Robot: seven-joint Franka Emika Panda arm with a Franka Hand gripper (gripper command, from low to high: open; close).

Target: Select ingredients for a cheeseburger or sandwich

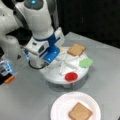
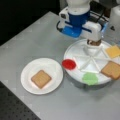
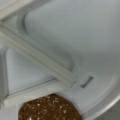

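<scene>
The divided tray [image 1: 75, 76] and paper plate [image 2: 27, 75] are viewed downward from opposite sides in both front views; the tray [image 3: 75, 30] is seen close-up by the wrist view.

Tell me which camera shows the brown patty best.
The wrist view: the patty fills its lower edge, speckled, lying in a compartment of the white divided tray. In a front view only a brown sliver shows under the end effector. The remaining front view hides it behind the arm.
</scene>
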